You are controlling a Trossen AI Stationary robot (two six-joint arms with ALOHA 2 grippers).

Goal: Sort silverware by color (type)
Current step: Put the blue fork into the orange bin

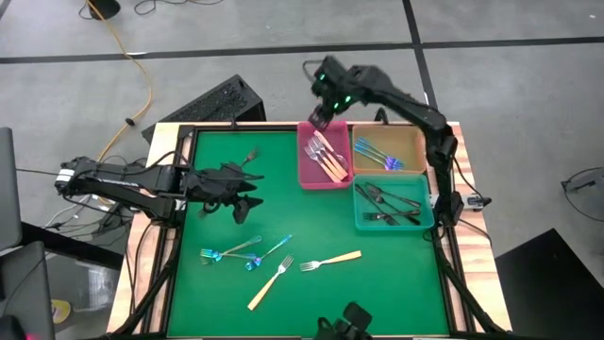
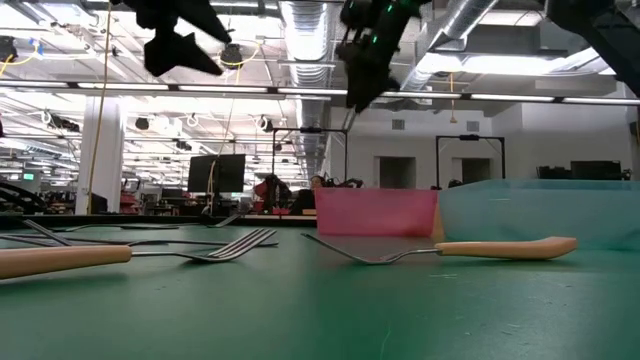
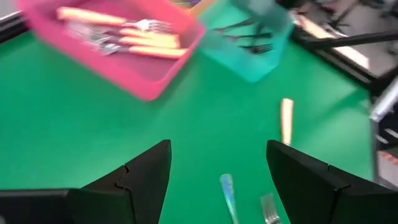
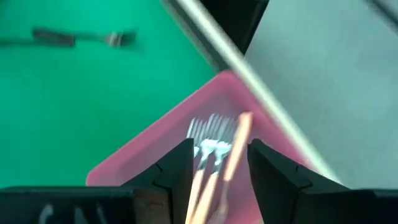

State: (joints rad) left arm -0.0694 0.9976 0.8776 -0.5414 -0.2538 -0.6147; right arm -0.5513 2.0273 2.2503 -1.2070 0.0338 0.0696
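My right gripper hangs open above the far end of the pink bin, which holds several tan-handled forks that show through the gap between its fingers. My left gripper hovers open over the left of the green mat, holding nothing. On the mat's near part lie two tan-handled forks and iridescent blue forks. A dark fork lies flat near the far left. A tan bin holds blue forks and a teal bin holds black ones.
The three bins stand together at the mat's far right. A wooden frame edges the mat. A black box-like object lies on the floor beyond the far left corner. The mat's middle is bare green.
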